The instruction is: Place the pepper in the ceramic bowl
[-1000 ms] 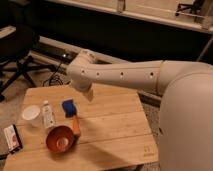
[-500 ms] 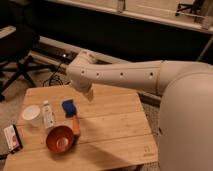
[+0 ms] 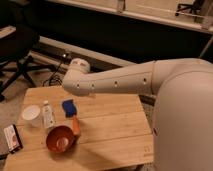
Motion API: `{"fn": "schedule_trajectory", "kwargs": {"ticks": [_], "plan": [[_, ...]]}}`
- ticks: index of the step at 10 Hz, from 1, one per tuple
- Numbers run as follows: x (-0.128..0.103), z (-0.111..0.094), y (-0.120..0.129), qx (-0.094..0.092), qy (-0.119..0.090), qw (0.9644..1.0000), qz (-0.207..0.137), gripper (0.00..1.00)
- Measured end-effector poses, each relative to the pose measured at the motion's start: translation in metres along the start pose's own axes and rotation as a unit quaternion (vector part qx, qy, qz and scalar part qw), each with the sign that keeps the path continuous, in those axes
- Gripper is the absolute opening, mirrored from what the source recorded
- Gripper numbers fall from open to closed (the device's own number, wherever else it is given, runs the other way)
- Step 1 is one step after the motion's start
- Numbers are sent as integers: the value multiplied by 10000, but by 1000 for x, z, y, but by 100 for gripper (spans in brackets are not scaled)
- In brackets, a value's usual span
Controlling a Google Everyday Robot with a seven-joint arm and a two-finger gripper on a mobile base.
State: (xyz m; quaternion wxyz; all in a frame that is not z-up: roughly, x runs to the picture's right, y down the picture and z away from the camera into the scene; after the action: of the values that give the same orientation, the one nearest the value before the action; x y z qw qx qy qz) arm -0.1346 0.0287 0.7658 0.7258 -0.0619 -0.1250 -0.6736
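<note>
The pepper (image 3: 76, 125), small and orange, lies on the wooden table (image 3: 115, 130) right beside the right rim of the ceramic bowl (image 3: 61, 139). The bowl is glossy red-orange and stands near the table's front left. My white arm (image 3: 120, 80) reaches from the right across the back of the table, and its rounded joint (image 3: 76, 75) hangs above the far left part. The gripper itself does not show in the camera view; it is hidden behind or beyond the arm. Nothing is seen held.
A blue block (image 3: 69, 107) lies just behind the pepper. A clear bottle (image 3: 47, 115) and a white cup (image 3: 31, 113) stand left of it. A flat packet (image 3: 12, 137) lies at the table's left edge. An office chair (image 3: 15, 55) stands at the back left.
</note>
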Motion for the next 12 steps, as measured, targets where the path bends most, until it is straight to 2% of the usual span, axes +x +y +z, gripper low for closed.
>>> {"fn": "schedule_trajectory", "kwargs": {"ticks": [1, 2, 4, 6, 8, 12], "plan": [[-8, 6, -1, -70, -33, 9994, -350, 80], [-22, 16, -4, -172, -157, 9966, -796, 80], [-39, 30, -13, -346, -452, 9910, -1208, 80], [-47, 38, -27, -353, -708, 9881, -1320, 80], [-50, 47, -29, -384, -906, 9860, -1344, 80], [-64, 79, -6, -675, -1284, 9806, -1315, 80]]}}
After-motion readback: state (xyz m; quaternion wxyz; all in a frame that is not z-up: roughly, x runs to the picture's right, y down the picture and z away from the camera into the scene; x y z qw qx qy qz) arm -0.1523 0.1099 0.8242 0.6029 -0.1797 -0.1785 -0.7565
